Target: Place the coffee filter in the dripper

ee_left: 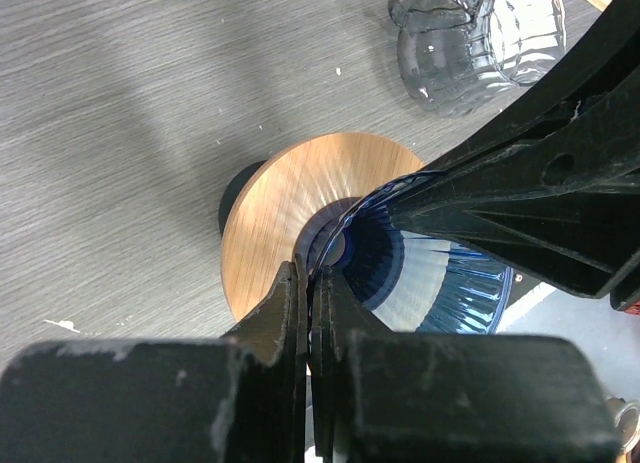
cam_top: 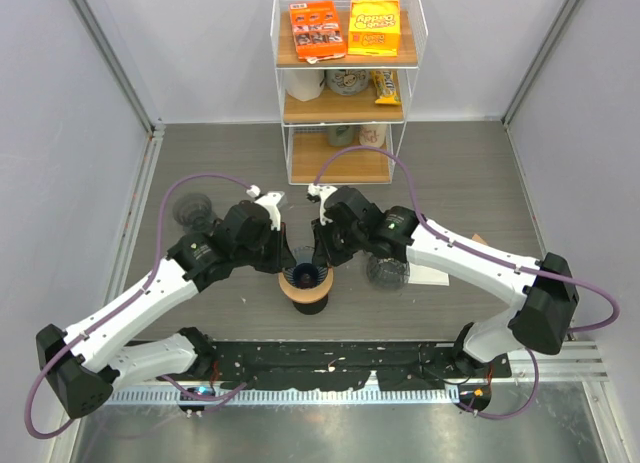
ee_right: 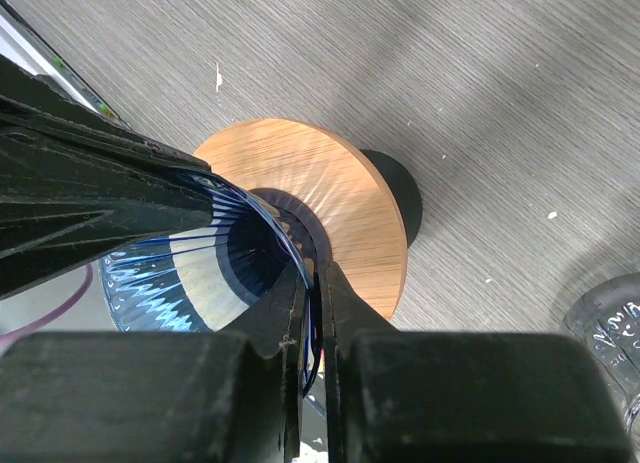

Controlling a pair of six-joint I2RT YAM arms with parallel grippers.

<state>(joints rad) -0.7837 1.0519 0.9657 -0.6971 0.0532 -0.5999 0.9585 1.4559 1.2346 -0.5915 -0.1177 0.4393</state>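
A blue ribbed cone, apparently the coffee filter [cam_top: 307, 276] [ee_left: 440, 283] [ee_right: 190, 273], sits point-down in the centre hole of the dripper, a round wooden disc [cam_top: 310, 301] [ee_left: 290, 203] [ee_right: 340, 193] on a dark base [ee_right: 395, 188]. My left gripper [cam_top: 286, 267] [ee_left: 312, 293] is shut on the cone's thin rim on its left side. Opposite it, my right gripper [cam_top: 326, 263] [ee_right: 315, 283] pinches the rim on the right side. Each arm's black fingers cover part of the cone in the other wrist view.
A clear ribbed glass vessel [cam_top: 385, 270] [ee_left: 480, 33] [ee_right: 605, 333] stands just right of the dripper, beside a white sheet [cam_top: 430, 276]. A dark glass piece [cam_top: 195, 211] sits at the left. A wire shelf rack [cam_top: 345, 143] with snack packs stands behind.
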